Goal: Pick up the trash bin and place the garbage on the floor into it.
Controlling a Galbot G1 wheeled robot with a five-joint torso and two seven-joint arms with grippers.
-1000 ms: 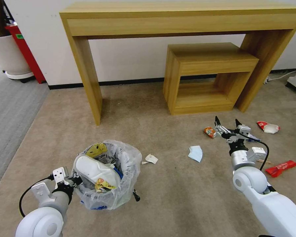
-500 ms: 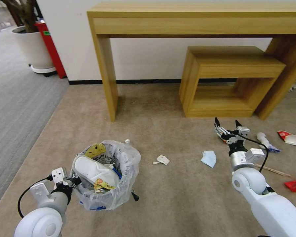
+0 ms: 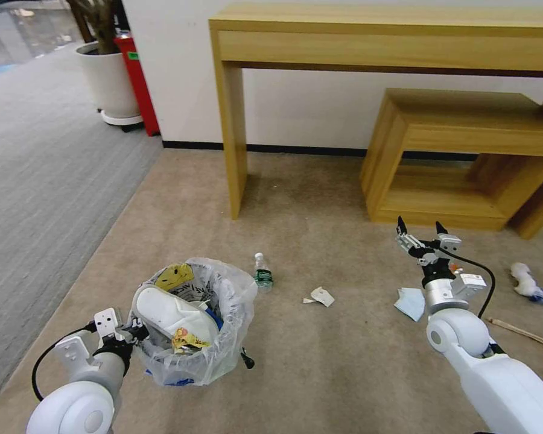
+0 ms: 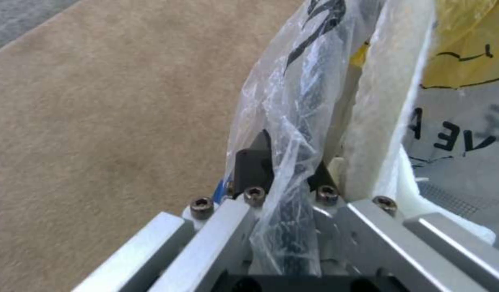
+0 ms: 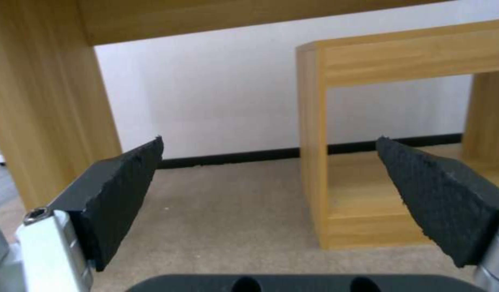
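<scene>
Left gripper pinches the bin's bagged rim at its nine o'clock, bin low left, slipper inside; right gripper hangs wide open and empty over carpet; bottle at the bin's one o'clock; mask beside the right wrist; paper between.

bag-lined trash bin stuffed with a white slipper; bottle, crumpled paper, mask litter the carpet.

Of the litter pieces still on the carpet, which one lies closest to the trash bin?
The green-label bottle, just beyond the trash bin. The crumpled paper and blue mask lie farther toward the right gripper.
</scene>
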